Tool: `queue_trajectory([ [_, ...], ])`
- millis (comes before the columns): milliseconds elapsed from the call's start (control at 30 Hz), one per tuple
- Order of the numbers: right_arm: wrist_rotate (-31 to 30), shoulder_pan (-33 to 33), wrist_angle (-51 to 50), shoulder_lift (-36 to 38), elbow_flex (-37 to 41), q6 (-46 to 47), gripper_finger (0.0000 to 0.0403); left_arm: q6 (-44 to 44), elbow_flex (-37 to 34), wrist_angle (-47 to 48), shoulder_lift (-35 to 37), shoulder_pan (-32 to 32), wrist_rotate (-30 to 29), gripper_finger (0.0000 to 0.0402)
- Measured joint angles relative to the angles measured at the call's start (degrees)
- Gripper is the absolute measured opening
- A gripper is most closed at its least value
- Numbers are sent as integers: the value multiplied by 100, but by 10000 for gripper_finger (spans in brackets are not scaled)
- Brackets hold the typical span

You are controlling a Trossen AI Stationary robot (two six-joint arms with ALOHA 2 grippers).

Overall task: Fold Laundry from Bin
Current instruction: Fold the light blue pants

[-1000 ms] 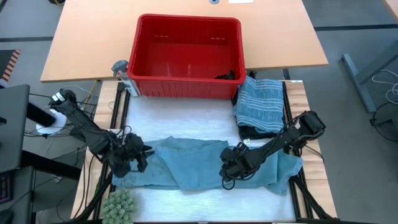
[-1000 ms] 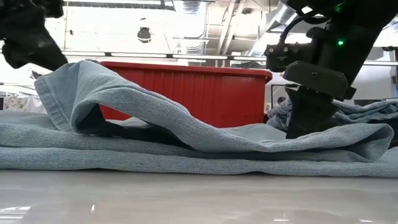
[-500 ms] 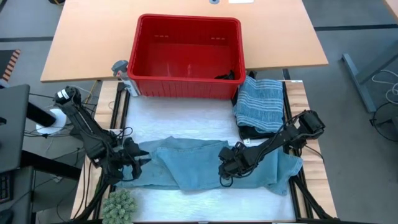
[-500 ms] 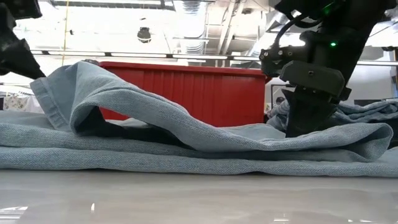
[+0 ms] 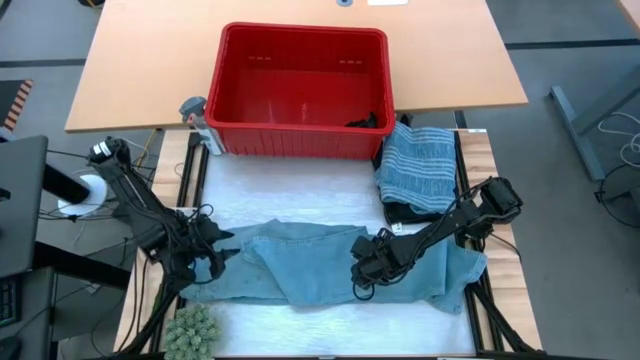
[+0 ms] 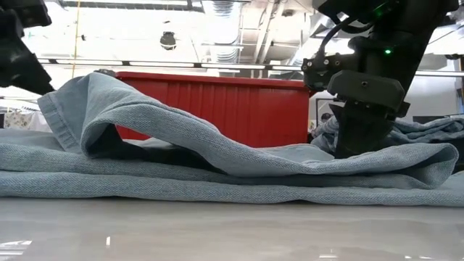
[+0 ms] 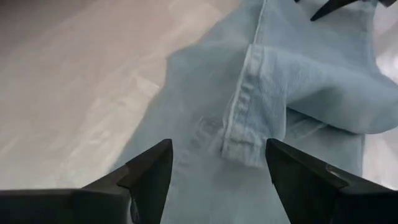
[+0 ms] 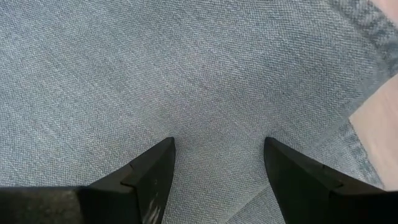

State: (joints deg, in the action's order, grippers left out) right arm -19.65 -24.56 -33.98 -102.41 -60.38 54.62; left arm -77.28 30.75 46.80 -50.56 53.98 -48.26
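I see both jaw pairs apart and empty, my left gripper (image 5: pixel 222 256) hovering at the left end of the light blue garment (image 5: pixel 320 262) spread across the table's front, my right gripper (image 5: pixel 364 272) pressed onto its middle, behind it the red bin (image 5: pixel 300 92) and striped cloth (image 5: pixel 418 164).

A light blue garment (image 5: pixel 330 262) lies spread and partly folded (one edge humped up). A striped folded cloth (image 5: pixel 418 164) rests beside the red bin (image 5: pixel 303 92).
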Motion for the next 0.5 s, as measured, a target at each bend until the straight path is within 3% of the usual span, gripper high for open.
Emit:
queue_trajectory([
  [500,132,61,0,0,-2,40,269,238,-1445,-2765,277,-379,-390,246],
])
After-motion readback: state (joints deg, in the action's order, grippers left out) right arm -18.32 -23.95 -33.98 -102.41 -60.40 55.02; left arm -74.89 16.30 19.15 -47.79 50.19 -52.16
